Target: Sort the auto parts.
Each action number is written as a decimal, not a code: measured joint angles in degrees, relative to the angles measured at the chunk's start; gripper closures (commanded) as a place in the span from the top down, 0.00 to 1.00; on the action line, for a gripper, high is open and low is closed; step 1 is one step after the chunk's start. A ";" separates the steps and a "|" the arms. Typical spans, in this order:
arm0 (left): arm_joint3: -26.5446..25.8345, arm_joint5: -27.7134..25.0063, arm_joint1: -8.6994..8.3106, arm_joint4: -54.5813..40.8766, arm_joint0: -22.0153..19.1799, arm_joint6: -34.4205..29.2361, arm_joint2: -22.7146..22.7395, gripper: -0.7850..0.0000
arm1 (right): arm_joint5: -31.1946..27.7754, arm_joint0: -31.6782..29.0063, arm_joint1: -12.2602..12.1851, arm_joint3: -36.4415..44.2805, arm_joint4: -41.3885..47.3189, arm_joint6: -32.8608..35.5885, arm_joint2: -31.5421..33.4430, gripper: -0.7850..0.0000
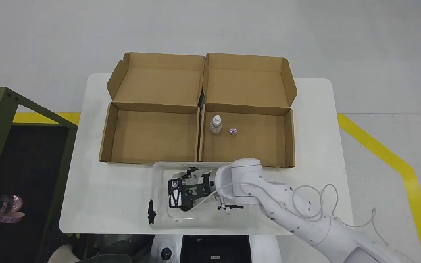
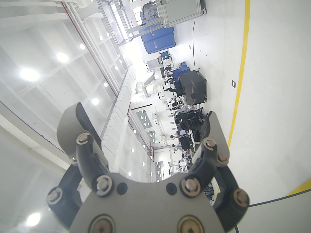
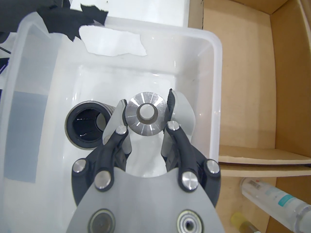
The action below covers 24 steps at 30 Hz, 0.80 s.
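One metal collet gripped by right jaws in bin; left jaws spread, empty.

I count two cardboard boxes, one clear bin, one silver part, one dark sleeve, one white bottle, one small vial.

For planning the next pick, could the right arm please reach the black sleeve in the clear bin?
Likely not yet: the right claw grips the silver part, though the black sleeve lies uncovered right beside it.
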<state>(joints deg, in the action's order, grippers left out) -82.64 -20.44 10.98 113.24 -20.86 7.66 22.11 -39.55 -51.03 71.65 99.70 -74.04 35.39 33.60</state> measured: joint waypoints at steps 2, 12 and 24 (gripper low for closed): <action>0.00 0.00 0.00 0.00 0.00 0.00 0.00 1.00 | -0.02 -0.76 -0.30 1.46 -0.26 -0.89 0.97 0.00; 0.00 0.00 0.00 0.00 0.00 0.00 0.00 1.00 | 3.25 -4.91 -1.49 6.81 -2.58 -6.40 5.89 0.00; 0.00 0.00 0.00 0.00 0.00 0.00 0.00 1.00 | 5.90 -5.18 -1.61 7.52 -4.05 -12.07 10.08 0.00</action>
<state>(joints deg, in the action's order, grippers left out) -82.64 -20.44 10.98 113.24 -20.86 7.66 22.11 -33.66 -56.22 70.04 107.22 -78.09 23.32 43.68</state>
